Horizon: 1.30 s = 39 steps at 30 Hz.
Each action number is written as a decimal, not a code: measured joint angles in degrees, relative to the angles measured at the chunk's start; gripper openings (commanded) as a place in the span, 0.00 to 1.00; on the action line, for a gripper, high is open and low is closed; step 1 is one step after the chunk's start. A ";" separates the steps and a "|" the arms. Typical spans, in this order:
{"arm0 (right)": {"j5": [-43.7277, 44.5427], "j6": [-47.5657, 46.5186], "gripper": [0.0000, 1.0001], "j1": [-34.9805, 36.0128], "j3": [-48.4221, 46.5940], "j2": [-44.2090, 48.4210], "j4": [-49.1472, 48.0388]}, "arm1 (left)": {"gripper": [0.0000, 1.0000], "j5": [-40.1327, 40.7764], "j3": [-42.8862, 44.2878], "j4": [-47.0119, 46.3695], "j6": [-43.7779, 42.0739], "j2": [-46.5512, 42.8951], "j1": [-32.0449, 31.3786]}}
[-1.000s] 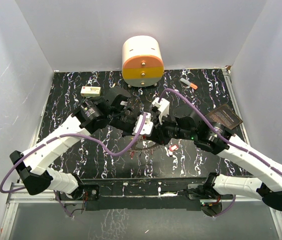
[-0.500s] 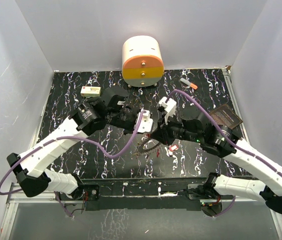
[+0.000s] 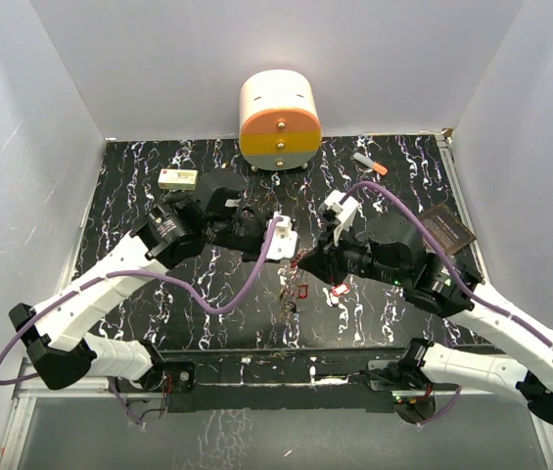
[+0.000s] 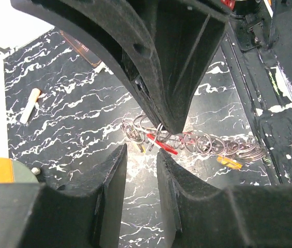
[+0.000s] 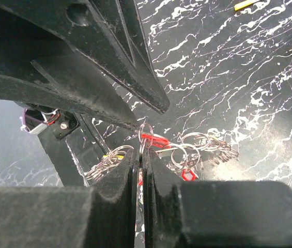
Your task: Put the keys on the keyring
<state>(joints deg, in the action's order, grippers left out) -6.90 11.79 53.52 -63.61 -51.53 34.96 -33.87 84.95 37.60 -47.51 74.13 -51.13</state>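
Note:
The keyring (image 5: 187, 150) shows as a string of linked silver rings. It dangles well above the black marbled table (image 3: 159, 294), and it also shows in the top view (image 3: 299, 284). A red key (image 5: 154, 139) and a yellow key (image 5: 116, 155) hang on it. My right gripper (image 5: 141, 152) is shut on one thin ring of it, seen from above in the top view (image 3: 313, 259). My left gripper (image 4: 141, 152) is open and empty, just short of the rings (image 4: 197, 143), close to the right fingers (image 4: 161, 116). A red key (image 3: 338, 290) lies on the table. An orange key (image 4: 230, 161) hangs at the string's end.
A round white, yellow and orange drawer box (image 3: 279, 117) stands at the back. An orange-tipped marker (image 3: 370, 164) lies at the back right, a small cream box (image 3: 178, 178) at the back left, and a dark card (image 3: 442, 227) at the right. Purple cables (image 3: 247, 289) loop over the table.
The two grippers have risen a little and stayed close together, with the rings still under them.

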 measured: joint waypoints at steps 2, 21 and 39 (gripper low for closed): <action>0.33 0.20 0.08 0.00 0.98 0.87 -1.20 | 0.29 -0.02 -0.50 -0.33 0.15 0.02 0.00; 0.44 0.39 0.08 0.04 8.87 7.76 -12.72 | 0.00 -1.70 -1.29 -4.11 2.54 0.44 0.07; 0.94 2.27 0.08 0.02 10.91 10.78 -14.21 | 0.35 -1.25 -6.25 -6.38 -5.07 -4.92 0.00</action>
<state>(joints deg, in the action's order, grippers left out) -5.96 14.06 53.54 -52.71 -40.75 20.75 -35.11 78.70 31.22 -52.58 69.21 -51.13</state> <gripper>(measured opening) 0.095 0.335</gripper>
